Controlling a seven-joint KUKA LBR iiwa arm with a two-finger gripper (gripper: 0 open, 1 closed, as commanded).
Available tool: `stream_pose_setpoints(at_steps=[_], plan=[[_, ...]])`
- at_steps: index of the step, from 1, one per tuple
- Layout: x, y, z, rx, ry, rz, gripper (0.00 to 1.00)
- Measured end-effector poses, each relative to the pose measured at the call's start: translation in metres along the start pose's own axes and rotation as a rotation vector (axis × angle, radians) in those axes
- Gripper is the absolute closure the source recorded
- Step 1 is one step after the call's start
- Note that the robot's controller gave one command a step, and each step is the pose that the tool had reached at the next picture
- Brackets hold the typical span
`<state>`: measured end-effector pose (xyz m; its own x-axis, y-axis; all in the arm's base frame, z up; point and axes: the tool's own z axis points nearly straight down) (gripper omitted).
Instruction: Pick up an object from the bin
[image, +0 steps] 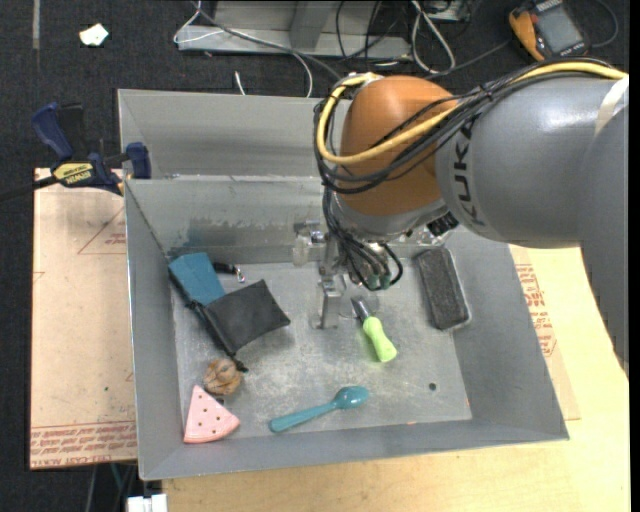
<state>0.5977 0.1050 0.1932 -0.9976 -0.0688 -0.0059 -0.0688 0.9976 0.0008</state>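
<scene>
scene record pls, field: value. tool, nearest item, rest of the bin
bin: grey metal
tool: low over the bin's middle, arm coming in from the right
nearest item: green-handled stick, lying just right of the tool
right side: dark grey block, lying flat
front: teal spoon
front left: pink wedge, with a brown lump just behind it
left: black cloth, blue piece at its far edge

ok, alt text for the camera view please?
The arm's pincer hangs low over the middle of the grey bin, just beside a green-handled tool. Around it lie a dark grey block, a teal spoon, a pink wedge, a brown lump, and a black cloth by a blue piece.
</scene>
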Motion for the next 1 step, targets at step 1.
stream_pose_setpoints(at_steps=[1], plan=[[-0.0110, 0.0290, 0.0253, -0.003, -0.002, 0.073, 0.00]])
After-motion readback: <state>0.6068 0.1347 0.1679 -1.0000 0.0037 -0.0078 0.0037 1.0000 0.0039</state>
